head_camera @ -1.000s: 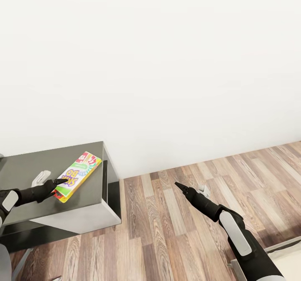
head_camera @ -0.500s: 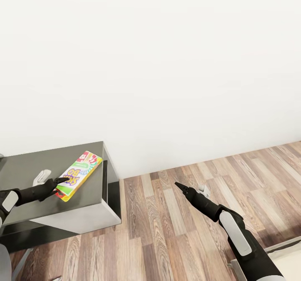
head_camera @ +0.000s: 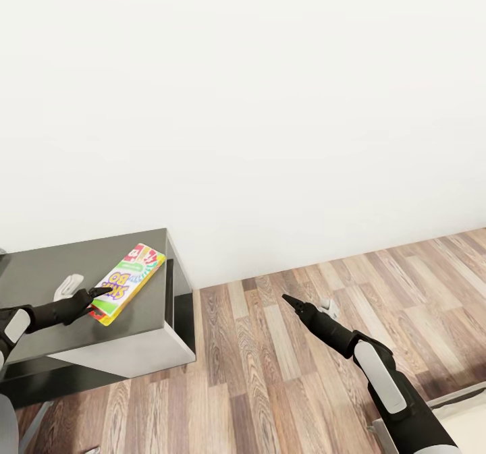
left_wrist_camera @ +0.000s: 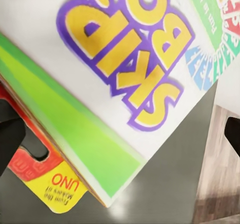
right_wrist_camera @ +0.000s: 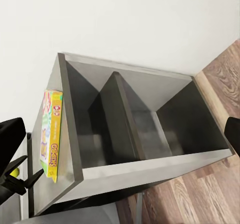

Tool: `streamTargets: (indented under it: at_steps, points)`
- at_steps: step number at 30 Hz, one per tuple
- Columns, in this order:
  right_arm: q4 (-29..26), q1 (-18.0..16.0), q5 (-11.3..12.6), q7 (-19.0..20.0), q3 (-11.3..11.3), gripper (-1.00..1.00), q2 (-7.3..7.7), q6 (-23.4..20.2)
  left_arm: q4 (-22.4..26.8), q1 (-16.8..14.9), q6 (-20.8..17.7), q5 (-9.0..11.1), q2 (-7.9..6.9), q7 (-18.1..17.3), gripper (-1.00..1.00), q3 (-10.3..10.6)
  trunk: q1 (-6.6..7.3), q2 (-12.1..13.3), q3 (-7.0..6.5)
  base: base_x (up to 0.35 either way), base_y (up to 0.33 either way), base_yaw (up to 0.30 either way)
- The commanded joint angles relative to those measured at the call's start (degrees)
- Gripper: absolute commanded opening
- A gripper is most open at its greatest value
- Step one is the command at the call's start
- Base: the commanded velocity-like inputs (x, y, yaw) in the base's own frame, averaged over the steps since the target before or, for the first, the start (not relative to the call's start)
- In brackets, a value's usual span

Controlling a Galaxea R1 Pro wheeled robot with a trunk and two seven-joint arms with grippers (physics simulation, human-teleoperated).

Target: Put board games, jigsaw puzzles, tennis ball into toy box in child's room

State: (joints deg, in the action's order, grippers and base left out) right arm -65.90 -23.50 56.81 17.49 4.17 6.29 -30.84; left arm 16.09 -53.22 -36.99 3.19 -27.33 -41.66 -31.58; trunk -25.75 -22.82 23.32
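**Reaching for the game on the table**

Lying flat on the dark grey table, near its right edge and close to the white wall, is a colourful board game, a flat box printed "SKIP BO". The left gripper sits at the box's near end; its black fingers point at the box's near corner and look spread apart on either side of that end. From the left wrist, the game looms very close, one dark fingertip showing at each side of the picture with the box between them, not squeezed. Whether the tips touch the box cannot be told.

The right gripper hangs over the wooden floor, well apart from the table, its fingers spread wide open. From the right wrist, the table appears with two open shelf bays below its top, the game on the top.
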Motion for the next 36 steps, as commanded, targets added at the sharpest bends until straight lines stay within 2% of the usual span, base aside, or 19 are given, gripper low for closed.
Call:
streamTargets:
  at_steps: [1, 8, 15, 24, 30, 36]
  points:
    - [-0.02, -0.02, 0.23, 0.0, 0.05, 1.0, 0.04, -0.18, -0.01, -0.04, -0.45, 0.32, -0.01, 0.01, 1.0, -0.1, -0.03, -0.1, 0.09, 0.0, 0.0, 0.0]
    - [-0.02, -0.02, 0.23, 0.0, 0.05, 1.0, 0.04, -0.18, 0.11, -0.04, -0.37, 0.3, 0.19, -0.46, 1.0, 0.0, -0.03, -0.1, 0.09, 0.0, 0.0, 0.0]
    - [-0.02, -0.05, 0.23, 0.0, 0.05, 1.0, 0.04, -0.18, 0.3, -0.04, -0.38, 0.05, -0.37, -4.33, 1.0, 0.19, -0.03, -0.1, 0.09, 0.0, 0.0, 0.0]
    - [-0.02, -0.05, 0.23, 0.0, 0.05, 1.0, 0.04, -0.18, 0.34, -0.04, -0.45, -0.03, -0.43, -4.45, 1.0, 0.29, -0.03, -0.1, 0.09, 0.0, 0.0, 0.0]
    - [-0.02, -0.04, 0.23, 0.0, 0.05, 1.0, 0.04, -0.18, 0.29, -0.04, -0.45, -0.03, 0.05, -4.2, 1.0, 0.33, -0.03, -0.1, 0.09, 0.0, 0.0, 0.0]
    - [-0.02, -0.05, 0.23, 0.0, 0.05, 1.0, 0.04, -0.18, 0.27, -0.04, -0.37, 0.12, 0.24, -4.5, 1.0, 2.36, -0.03, -0.1, 0.09, 0.0, 0.0, 0.0]
